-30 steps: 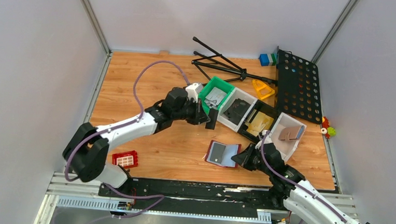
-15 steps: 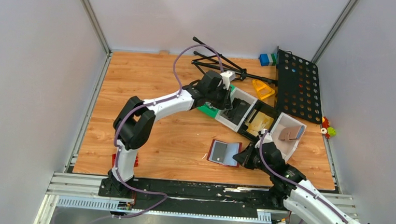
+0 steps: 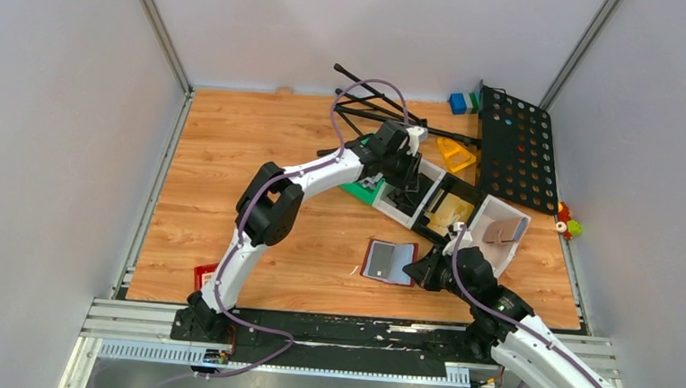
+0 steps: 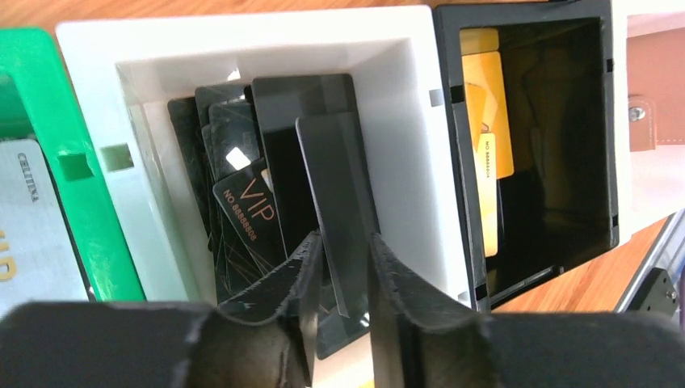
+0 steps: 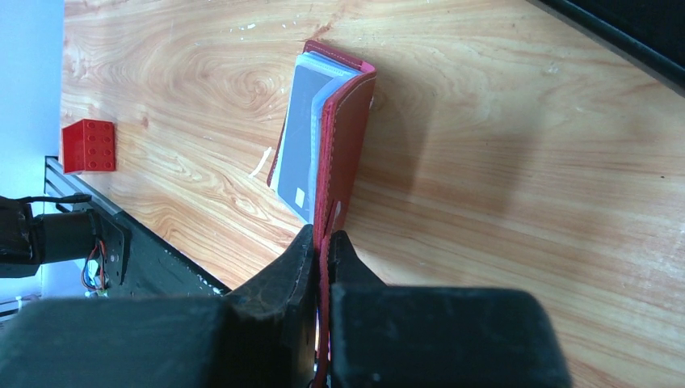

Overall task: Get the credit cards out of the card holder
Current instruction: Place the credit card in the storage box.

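The dark-red card holder [image 3: 387, 261] lies open on the wooden table, a grey card [image 5: 303, 137] showing in its clear pockets. My right gripper [image 3: 417, 272] is shut on the holder's red cover [image 5: 343, 137] at its right edge, jaws pinching the leather [image 5: 325, 242]. My left gripper [image 3: 403, 187] hangs over the white bin [image 3: 431, 168]. In the left wrist view its jaws [image 4: 346, 259] stand a little apart, with a black card [image 4: 339, 178] leaning loose between them inside the bin [image 4: 242, 36], beside several black cards [image 4: 242, 202].
A green bin [image 3: 355, 191] sits left of the white one, a black bin [image 3: 451, 214] with yellow cards [image 4: 489, 121] to its right, then another white bin [image 3: 499, 231]. A red block [image 3: 201, 275] lies front left. A tripod [image 3: 372, 106] and perforated board [image 3: 515, 150] lie behind.
My left arm swung right from beside the green bin to over the white bin, carrying a black card that now leans in the bin. The right gripper and card holder stayed put.
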